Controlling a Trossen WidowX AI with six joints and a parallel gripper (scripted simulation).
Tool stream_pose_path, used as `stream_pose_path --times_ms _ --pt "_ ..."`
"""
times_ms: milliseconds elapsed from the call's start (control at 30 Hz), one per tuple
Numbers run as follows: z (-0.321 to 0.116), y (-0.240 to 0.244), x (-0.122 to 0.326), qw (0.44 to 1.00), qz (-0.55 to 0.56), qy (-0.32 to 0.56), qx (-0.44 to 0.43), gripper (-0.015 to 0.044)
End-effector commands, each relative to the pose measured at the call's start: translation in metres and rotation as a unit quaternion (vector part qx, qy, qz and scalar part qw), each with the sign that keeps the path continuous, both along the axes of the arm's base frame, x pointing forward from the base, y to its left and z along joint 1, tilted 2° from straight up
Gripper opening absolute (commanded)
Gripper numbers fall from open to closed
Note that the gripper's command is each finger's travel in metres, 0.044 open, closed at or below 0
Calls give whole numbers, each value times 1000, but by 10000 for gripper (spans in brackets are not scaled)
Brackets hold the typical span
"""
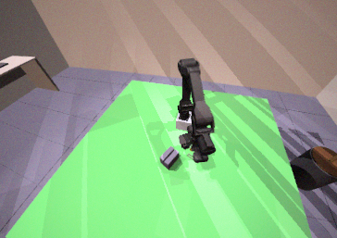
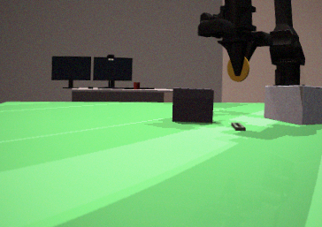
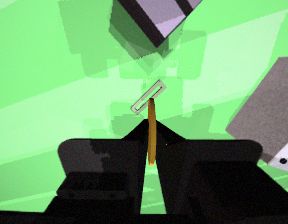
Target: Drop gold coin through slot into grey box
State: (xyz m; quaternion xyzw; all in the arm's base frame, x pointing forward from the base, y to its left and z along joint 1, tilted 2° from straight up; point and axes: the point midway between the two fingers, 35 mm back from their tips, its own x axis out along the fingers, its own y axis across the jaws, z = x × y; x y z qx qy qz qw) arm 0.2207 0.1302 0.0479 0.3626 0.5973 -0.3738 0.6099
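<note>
My gripper (image 2: 239, 59) (image 3: 149, 123) (image 1: 187, 143) is shut on the gold coin (image 2: 242, 71) (image 3: 152, 131) and holds it by its upper part, well above the green table. In the wrist view the coin shows edge-on. The small dark-green holder (image 2: 238, 126) (image 3: 148, 97) lies empty on the table right under the coin. The grey box (image 1: 170, 157) (image 2: 193, 104) (image 3: 160, 20) stands a short way off to the side of the holder. Its lid shows one dark stripe in the wrist view; that is the slot.
The arm's pale base block (image 1: 183, 120) (image 2: 292, 103) (image 3: 265, 115) stands close behind the holder. Off the table are a desk with two monitors (image 2: 93, 69) and a dark round object (image 1: 317, 167) at the right.
</note>
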Motion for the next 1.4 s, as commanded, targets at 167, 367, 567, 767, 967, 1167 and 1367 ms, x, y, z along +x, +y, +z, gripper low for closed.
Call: stream_pose_path --times_ms 167,367,567,767,967,1167,1367 --pt "1 0 2 988 155 3 -2 0" --pt "1 -1 3 967 256 6 -3 0" --pt "1 -1 3 935 354 8 -4 0" --pt "1 -1 4 926 378 9 -4 0" --pt "2 -8 9 926 378 8 -4 0" --pt "2 -20 18 926 378 8 -4 0" --pt "3 -33 26 926 378 8 -5 0"
